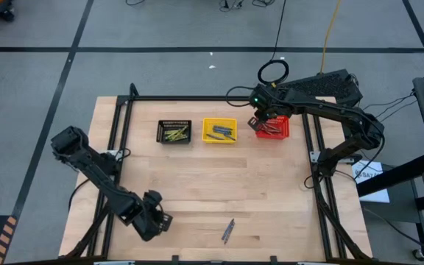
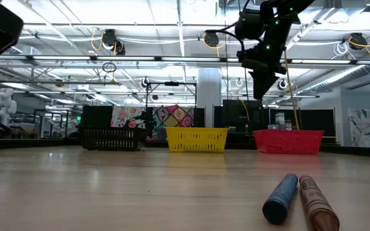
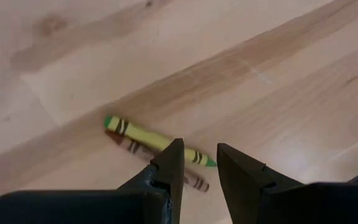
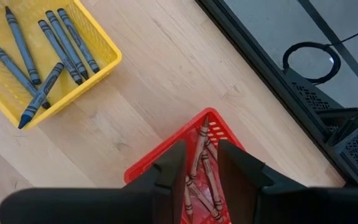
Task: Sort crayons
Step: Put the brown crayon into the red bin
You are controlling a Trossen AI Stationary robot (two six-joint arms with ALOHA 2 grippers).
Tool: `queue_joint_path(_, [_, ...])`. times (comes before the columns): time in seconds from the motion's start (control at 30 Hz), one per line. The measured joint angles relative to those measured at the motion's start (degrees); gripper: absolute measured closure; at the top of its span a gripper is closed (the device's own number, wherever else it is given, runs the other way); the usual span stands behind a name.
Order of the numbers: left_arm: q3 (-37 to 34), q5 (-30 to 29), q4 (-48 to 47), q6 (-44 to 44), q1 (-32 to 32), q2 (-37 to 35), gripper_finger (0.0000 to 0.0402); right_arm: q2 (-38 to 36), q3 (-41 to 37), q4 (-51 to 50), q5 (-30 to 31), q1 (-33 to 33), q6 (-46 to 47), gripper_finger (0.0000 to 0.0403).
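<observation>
The right end effector [image 1: 265,121] hangs above the red basket [image 1: 281,132] at the far right of the bench [image 1: 197,184]. Its fingers stand a narrow gap apart with nothing between them, directly over the brownish-red crayons [image 4: 199,180] lying in that basket. The release step appears done.

The left end effector [image 1: 155,218] sits low near the front edge of the bench. Its fingers are likewise parted and empty. Just ahead of them, in the left wrist view, lie a yellow-green crayon [image 3: 157,139] and a brownish-red crayon [image 3: 160,165], side by side and touching.

Sorted stock: olive-yellow crayons in the black basket [image 1: 174,132], blue crayons [image 4: 45,50] in the yellow basket [image 1: 219,130]. A blue crayon [image 2: 281,197] and a brown-red crayon [image 2: 317,202] also remain loose at the front of the bench.

Recommended procedure for the next pick:
- Take one crayon only. The pair touches, so centre the fingers on the outer one.
- Align the fingers across the crayon's width.
- Descend until the tips almost reach the bench, then close.
- Risk: the neighbour rolls away.
</observation>
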Motion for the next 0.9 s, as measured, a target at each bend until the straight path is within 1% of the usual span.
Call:
queue_joint_path(0.27, [0.8,0.3,-0.1,-4.6,-2.2,0.0,0.0299,0.0,0.0,0.3,0.0,0.0,-1.4,0.0323])
queue_joint_path(0.43, [0.8,2.8,-0.3,-8.1,-3.3,1.3,0.0299,0.0,0.0,0.3,0.0,0.0,-1.6,0.0323])
queue_joint_path(0.53, [0.8,4.0,-0.3,-8.2,-3.5,2.3,0.0299,0.0,0.0,0.3,0.1,0.0,-1.6,0.0323])
queue_joint_path(0.9, [0.8,4.4,-0.2,-9.7,-3.6,6.0,0.0299,0.0,0.0,0.1,0.0,0.0,-1.6,0.0323])
